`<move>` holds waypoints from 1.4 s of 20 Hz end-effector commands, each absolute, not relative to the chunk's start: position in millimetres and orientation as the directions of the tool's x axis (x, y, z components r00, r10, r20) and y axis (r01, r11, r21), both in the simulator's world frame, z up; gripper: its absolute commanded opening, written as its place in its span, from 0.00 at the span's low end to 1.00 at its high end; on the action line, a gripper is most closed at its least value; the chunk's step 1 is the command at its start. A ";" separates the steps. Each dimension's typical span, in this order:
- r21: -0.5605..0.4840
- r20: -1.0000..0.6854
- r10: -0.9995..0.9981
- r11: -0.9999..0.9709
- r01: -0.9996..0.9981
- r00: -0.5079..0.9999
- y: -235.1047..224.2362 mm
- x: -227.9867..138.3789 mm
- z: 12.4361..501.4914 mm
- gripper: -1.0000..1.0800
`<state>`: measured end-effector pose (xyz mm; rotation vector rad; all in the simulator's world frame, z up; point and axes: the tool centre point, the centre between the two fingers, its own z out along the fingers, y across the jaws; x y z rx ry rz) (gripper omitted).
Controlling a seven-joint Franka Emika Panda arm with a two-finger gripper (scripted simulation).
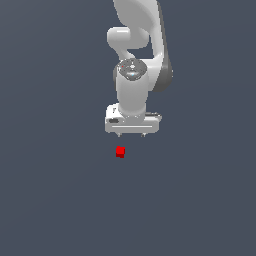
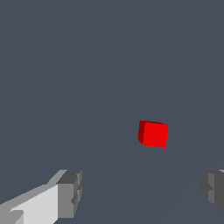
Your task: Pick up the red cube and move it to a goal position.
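Observation:
The red cube (image 1: 120, 151) is a tiny bright red block on the dark grey floor, just below the white gripper (image 1: 131, 135) in the exterior view and slightly toward that view's left. It lies apart from the fingers. In the wrist view the red cube (image 2: 153, 134) sits ahead of the gap between the two grey fingertips (image 2: 70, 193), nearer the far-side one. The gripper (image 2: 142, 192) is open and empty, with its jaws spread wide.
The white arm (image 1: 137, 45) rises behind the gripper at the middle top of the exterior view. The dark grey floor (image 1: 60, 200) spreads on all sides with no other object in sight.

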<state>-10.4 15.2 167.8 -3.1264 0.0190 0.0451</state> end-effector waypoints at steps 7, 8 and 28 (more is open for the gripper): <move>-0.013 -0.027 -0.019 -1.000 -0.020 0.999 11.5 -10.7 157.4 0.96; -0.013 -0.026 -0.022 -1.000 -0.022 0.999 10.1 -10.7 153.6 0.96; 0.000 -0.001 -0.112 -0.994 -0.112 0.994 -36.3 -10.0 25.4 0.96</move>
